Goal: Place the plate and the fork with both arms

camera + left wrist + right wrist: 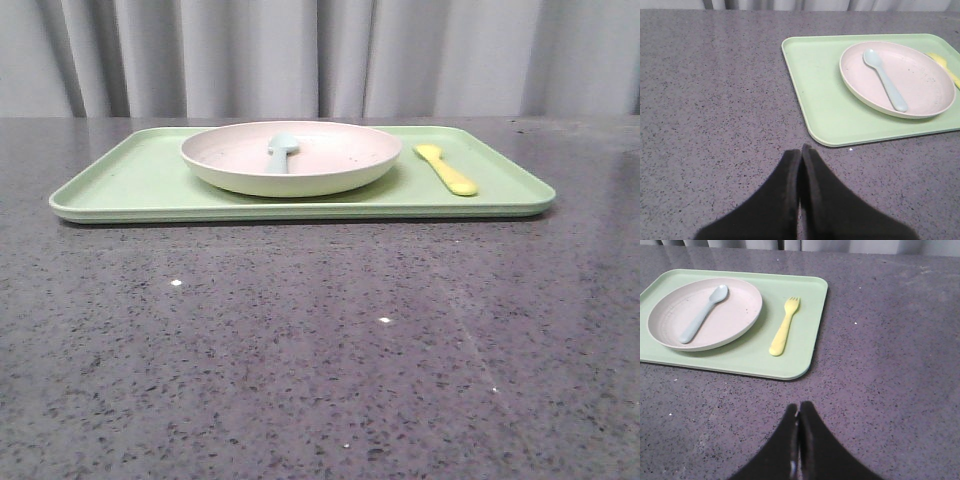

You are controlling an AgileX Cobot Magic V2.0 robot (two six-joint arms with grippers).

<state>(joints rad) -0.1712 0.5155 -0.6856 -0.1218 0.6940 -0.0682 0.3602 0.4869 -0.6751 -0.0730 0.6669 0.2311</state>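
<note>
The pinkish-cream plate [330, 170] sits on the light-green tray [150, 185] at the far side of the table; it also shows in the left wrist view [920, 75] and the right wrist view [735, 310]. The yellow fork [447, 169] lies on the tray right of the plate, whole in the right wrist view [784, 329], only an edge in the left wrist view [942, 62]. My left gripper [801, 149] is shut and empty over bare table, short of the tray's near-left corner. My right gripper [799, 406] is shut and empty, short of the tray's near-right corner. Neither arm shows in the front view.
A pale blue-green spoon [281, 150] lies in the plate, also seen in the left wrist view [886, 81] and the right wrist view [702, 315]. The speckled grey tabletop [320, 350] stretches in front of the tray. A grey curtain [320, 55] hangs behind.
</note>
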